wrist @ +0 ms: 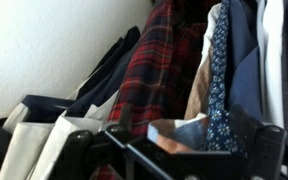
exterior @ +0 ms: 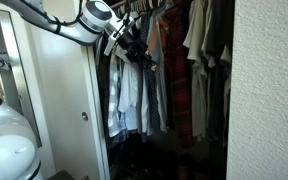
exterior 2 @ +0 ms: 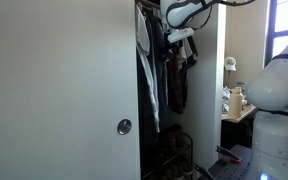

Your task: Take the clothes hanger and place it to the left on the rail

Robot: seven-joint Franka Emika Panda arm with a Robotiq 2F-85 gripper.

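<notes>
The hand point(wrist: 169, 145), fingers spread wide apart, hangs just below the rail point(exterior: 152, 6), near the middle of the row of clothes. Shirts point(exterior: 184, 60) crowd the rail's whole length, leaving little free room; which hanger is meant cannot be told.

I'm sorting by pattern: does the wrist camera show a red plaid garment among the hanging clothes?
Yes, a red plaid garment hangs in the middle of the wrist view, beside a blue patterned one.

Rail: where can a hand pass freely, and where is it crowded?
Crowded: shirts hang packed along the rail beyond the hand. Free: only a dark narrow strip between the white door frame and those shirts.
</notes>
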